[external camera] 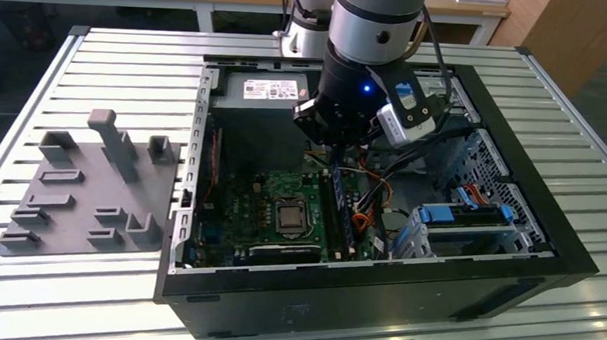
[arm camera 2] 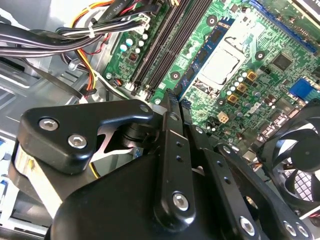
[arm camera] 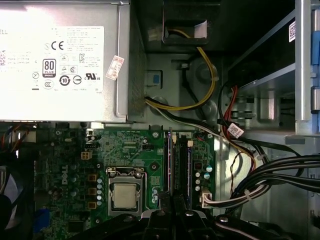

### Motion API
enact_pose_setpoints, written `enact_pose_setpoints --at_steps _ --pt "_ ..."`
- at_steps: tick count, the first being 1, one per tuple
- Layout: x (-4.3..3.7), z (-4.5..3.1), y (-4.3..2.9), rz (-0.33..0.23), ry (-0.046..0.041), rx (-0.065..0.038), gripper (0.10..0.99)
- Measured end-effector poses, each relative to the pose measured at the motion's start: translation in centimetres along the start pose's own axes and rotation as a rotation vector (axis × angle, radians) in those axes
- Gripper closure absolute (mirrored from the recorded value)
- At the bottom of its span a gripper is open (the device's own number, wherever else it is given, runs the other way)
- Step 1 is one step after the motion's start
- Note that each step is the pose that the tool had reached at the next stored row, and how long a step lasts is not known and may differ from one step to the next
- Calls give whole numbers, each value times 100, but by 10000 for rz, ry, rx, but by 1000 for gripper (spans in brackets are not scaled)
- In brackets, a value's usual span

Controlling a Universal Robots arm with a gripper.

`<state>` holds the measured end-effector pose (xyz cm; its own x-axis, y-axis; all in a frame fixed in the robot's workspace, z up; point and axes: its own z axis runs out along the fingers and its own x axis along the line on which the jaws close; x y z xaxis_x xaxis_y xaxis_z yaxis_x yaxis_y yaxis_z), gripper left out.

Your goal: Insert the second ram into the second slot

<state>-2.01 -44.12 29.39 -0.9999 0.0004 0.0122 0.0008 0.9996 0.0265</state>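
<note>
On the slatted table [external camera: 37, 94], at the exterior view's left, lies a grey tray [external camera: 85, 182] of upright pegs, well apart from me. Next comes the open case [external camera: 380, 295]. A power supply [external camera: 271, 90] sits against its far wall and a green board [external camera: 245, 206] lies on its floor, with the socket [external camera: 288, 216] near the board's middle. I am the gripper [external camera: 335, 158], and I hang straight down inside the case, just to the socket's right in that view, over the dark slots [external camera: 344, 219]. In the second wrist view my fingers [arm camera 2: 170, 130] are drawn in close, pinching the near end of the ram [arm camera 2: 202, 56]. The blue stick runs on away from my tips, standing on edge, its face with its small chips turned toward the socket. In the first wrist view the ram [arm camera: 170, 160] shows edge-on as a thin line. It leads straight out from between my tips, along the slot nearest the socket, and the other slots lie beside it. I cannot tell whether it is pressed fully home. Further right in the exterior view, orange and black cables [external camera: 370, 197] trail just beside the slots. A blue bracket [external camera: 465, 215] sits in the drive cage near the case's right wall.
</note>
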Motion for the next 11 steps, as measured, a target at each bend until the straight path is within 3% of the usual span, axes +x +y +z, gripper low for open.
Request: enact_pose_setpoints --at_steps 11 --pt "1 16 -5 3 0 -5 953"
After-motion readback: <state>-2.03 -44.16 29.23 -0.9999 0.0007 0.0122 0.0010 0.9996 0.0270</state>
